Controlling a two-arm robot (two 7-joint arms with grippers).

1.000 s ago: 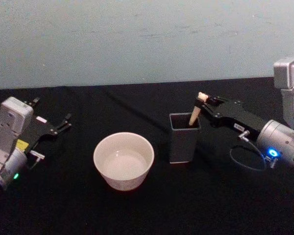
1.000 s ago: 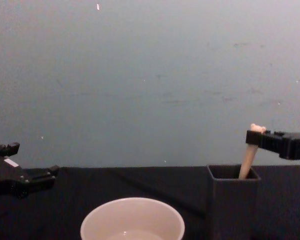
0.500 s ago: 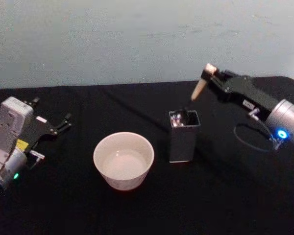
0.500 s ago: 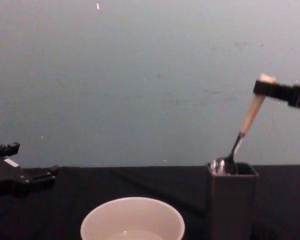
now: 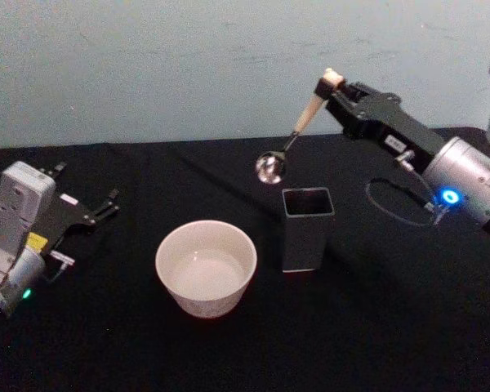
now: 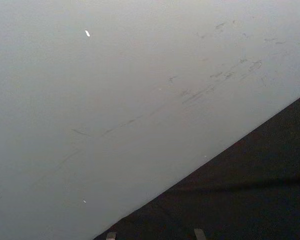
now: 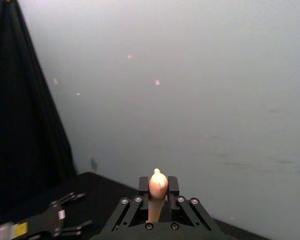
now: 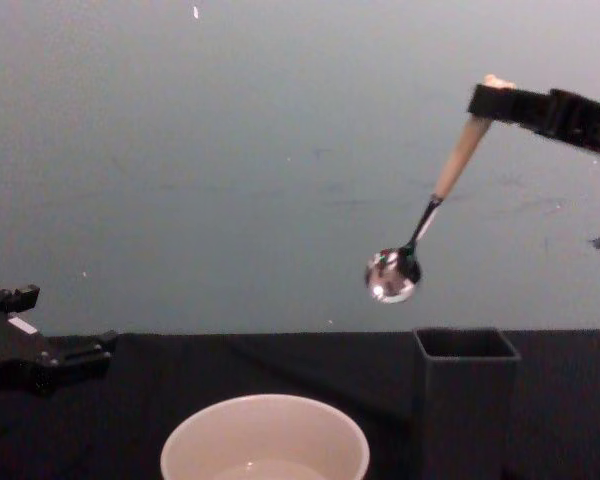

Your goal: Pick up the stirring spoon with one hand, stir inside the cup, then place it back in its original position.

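The right gripper [image 5: 336, 88], clamped on the slim cream-handled, metal-bowled stirring spoon [image 5: 298, 126], holds it tilted above the tall dark grey square holder [image 5: 306, 233]; the left gripper [image 5: 87, 181] rests spread open at left.

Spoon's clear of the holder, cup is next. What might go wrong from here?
The right gripper pinches the stirring spoon only at the very top of its handle, so the long tilted spoon may pivot or slip in the jaws. The holder stands close beside the cup; lowering in, the arm might knock it. The left gripper sits parked far left.
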